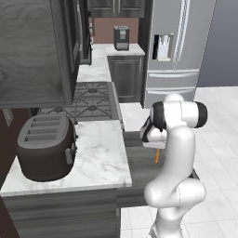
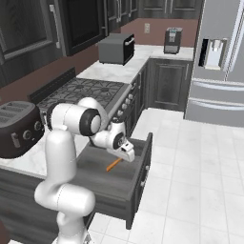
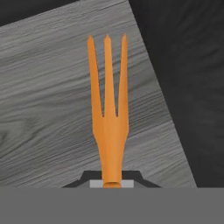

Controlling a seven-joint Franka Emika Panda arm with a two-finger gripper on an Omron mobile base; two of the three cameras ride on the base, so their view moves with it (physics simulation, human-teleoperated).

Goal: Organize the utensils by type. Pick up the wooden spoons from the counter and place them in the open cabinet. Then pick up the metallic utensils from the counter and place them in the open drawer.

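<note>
While I hang over the wide dark grey wood-grain open drawer (image 2: pixel 136 164), my gripper (image 2: pixel 125 153) is pinched nearly shut on the handle end of the slim orange three-tined fork (image 3: pixel 108 109), which looks light, stiff and smooth enough to slip.

We cannot see the fork's (image 3: pixel 107 113) handle end, hidden between the gripper's (image 3: pixel 111 183) fingers at the bottom edge.

Orange fork (image 3: pixel 108 113), three tines. Drawer (image 2: pixel 102 176) grey wood-grain. Tabletop (image 1: pixel 100 160) white marble, grey veining. Toaster (image 1: pixel 45 148) dark grey. Fridge (image 1: pixel 179 46) silver. Floor (image 2: pixel 190 157) white tile.
</note>
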